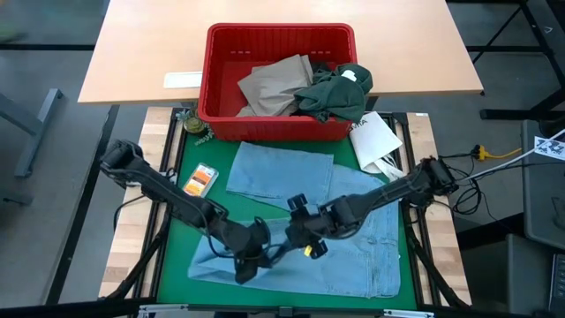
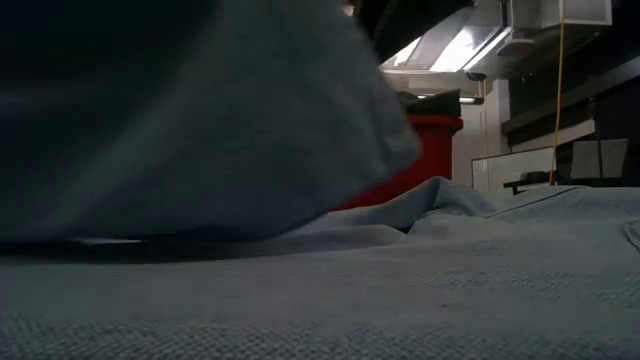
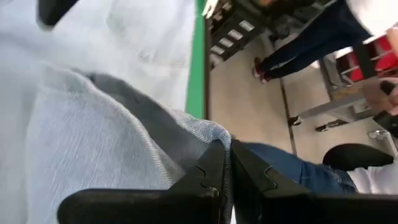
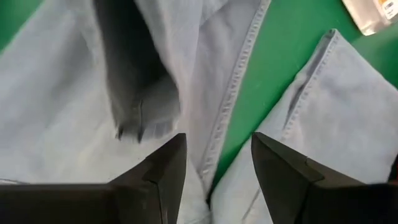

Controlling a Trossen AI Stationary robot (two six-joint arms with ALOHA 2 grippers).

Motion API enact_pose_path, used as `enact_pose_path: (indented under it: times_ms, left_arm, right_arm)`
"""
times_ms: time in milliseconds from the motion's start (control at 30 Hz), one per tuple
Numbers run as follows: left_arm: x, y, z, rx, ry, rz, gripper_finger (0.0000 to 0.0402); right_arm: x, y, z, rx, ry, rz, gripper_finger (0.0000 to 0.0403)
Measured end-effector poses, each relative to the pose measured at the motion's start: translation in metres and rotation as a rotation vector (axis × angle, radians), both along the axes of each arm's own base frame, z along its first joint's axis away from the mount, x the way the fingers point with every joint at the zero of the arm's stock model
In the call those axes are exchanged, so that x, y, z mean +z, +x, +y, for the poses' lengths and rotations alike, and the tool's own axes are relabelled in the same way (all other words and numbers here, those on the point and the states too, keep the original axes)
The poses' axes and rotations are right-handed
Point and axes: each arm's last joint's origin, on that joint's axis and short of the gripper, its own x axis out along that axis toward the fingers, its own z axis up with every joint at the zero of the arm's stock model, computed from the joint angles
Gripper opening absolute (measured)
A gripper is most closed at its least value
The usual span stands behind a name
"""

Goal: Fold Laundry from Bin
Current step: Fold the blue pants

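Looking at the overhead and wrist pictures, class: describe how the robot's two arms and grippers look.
Both arms are dark, jointed and slender, with dark cables alongside. The left gripper has two black fingers with notched inner edges; the right gripper has two dark wedge-shaped fingers. A yellow spot shows near its wrist.

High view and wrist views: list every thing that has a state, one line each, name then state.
light blue garment: spread on the green mat, one edge lifted.
left gripper: shut on the light blue garment's edge.
right gripper: open, above the light blue garment, holding nothing.
red bin: upright, still holding garments.
tan trousers: crumpled in the bin.
dark green garment: bunched in the bin, draped over its rim.
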Motion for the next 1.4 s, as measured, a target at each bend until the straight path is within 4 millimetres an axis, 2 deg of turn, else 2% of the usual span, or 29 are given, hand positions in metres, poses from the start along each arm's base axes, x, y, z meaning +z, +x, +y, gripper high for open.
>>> enact_pose_path:
  times_ms: [133, 300, 433, 533, 733, 1000, 1133, 1267, 1400]
  left_arm:
    - [-0.014, 0.013, -0.008, -0.045, 0.045, -0.085, 0.0012]
    - [-0.031, 0.020, -0.015, -0.114, 0.126, -0.114, 0.0019]
    - [-0.043, 0.026, -0.018, -0.124, 0.125, -0.108, 0.0055]
    - [-0.051, 0.029, -0.019, -0.069, 0.107, -0.082, 0.0085]
    - [-0.050, 0.032, -0.012, -0.110, 0.150, -0.110, 0.0117]
    - [-0.049, 0.032, -0.009, -0.128, 0.244, -0.147, 0.0121]
    - [-0.046, 0.033, -0.005, -0.170, 0.209, -0.139, 0.0122]
    - [-0.039, 0.028, 0.008, -0.262, 0.150, -0.064, 0.0122]
    - [-0.044, 0.019, 0.025, -0.302, 0.165, 0.112, 0.0122]
  right_arm:
    - [0.000, -0.008, 0.018, -0.005, 0.034, 0.000, 0.0182]
    - [0.000, -0.019, 0.039, 0.007, 0.064, 0.001, 0.0182]
    - [0.000, -0.026, 0.050, -0.001, 0.089, 0.002, 0.0182]
    - [0.000, -0.028, 0.054, -0.013, 0.104, 0.003, 0.0182]
    - [0.000, -0.028, 0.054, -0.053, 0.129, 0.002, 0.0182]
    - [0.000, -0.027, 0.054, -0.055, 0.132, -0.001, 0.0182]
    - [0.001, -0.027, 0.055, -0.068, 0.144, -0.007, 0.0182]
    - [-0.001, -0.024, 0.056, -0.130, 0.206, -0.036, 0.0182]
    - [-0.013, -0.025, 0.057, -0.182, 0.255, -0.028, 0.0182]
